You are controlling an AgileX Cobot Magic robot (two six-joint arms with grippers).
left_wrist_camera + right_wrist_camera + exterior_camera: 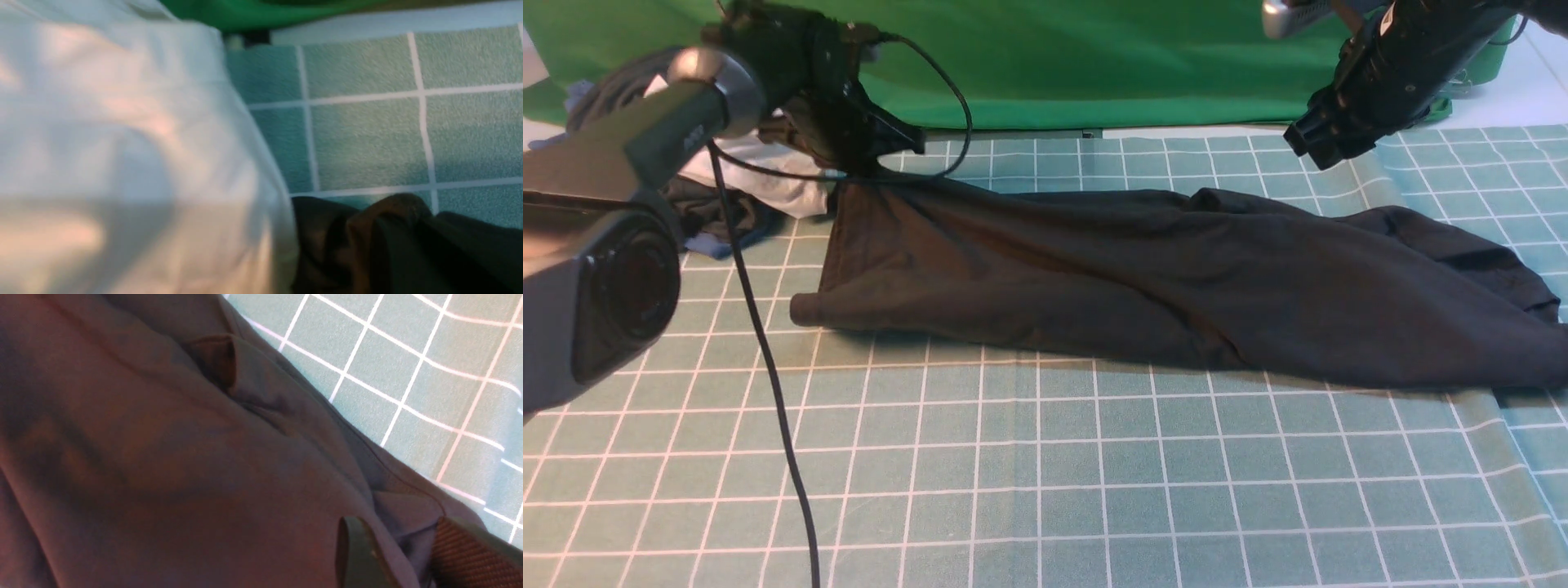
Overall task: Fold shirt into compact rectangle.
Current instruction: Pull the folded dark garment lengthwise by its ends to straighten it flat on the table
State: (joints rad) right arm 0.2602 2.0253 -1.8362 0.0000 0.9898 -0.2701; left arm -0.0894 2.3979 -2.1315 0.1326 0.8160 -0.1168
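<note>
Shirt (1143,278): black, lying lengthwise across the teal grid mat (1045,457), spread out rather than folded. Its left end is fairly flat with a rolled near edge. Its right end is heaped in loose folds close to the mat's right side. We cannot see any print or neck tag from these views.

Left gripper (866,159): low at the shirt's far-left corner, jaws closed. The corner runs up to its tip, and the left wrist view shows black fabric bunched there, so we read it as pinched. The fingers themselves are out of that view. A white garment (122,143) lies just beside this corner, with a dark grey garment (711,216) next to it.

Right gripper (1319,139): raised above the shirt's right half and clear of the cloth. Its fingers (355,555) stand partly apart, with nothing clamped between them.

A green cloth (1094,65) hangs behind the mat.
</note>
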